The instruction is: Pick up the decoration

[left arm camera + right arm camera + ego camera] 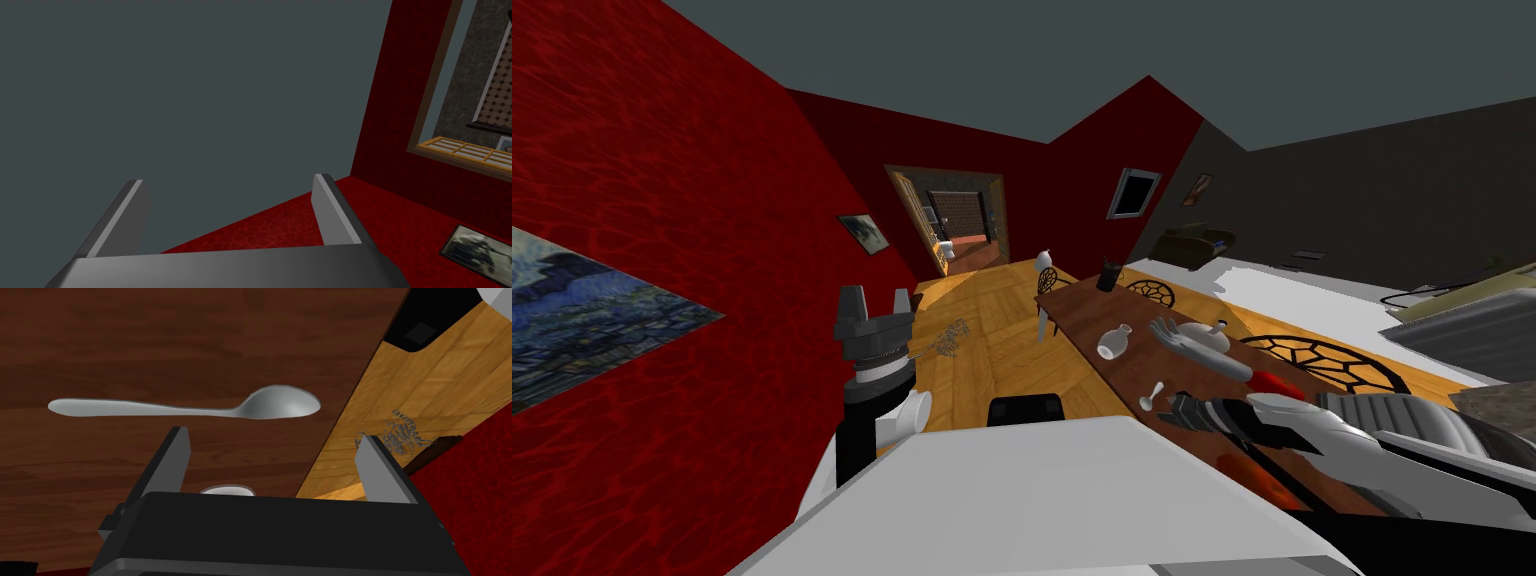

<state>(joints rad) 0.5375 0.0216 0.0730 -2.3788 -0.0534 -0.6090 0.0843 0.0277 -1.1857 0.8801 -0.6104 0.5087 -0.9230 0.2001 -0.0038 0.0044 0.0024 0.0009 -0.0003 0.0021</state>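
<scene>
1. mix-up risk: right gripper (274, 435), fingers spread wide and empty, hovers just beside the long grey spoon (185, 407).
2. grey hand-shaped decoration (1184, 345), judged the target, lies beyond the spoon; closing here would grab cutlery.
3. left gripper (877, 302), likewise spread, hangs well away from the spoon.

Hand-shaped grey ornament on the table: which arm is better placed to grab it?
Right. The right gripper hovers open above the table, close to the ornament, by the spoon. The left gripper is raised off to the table's side, open, pointing upward.
</scene>
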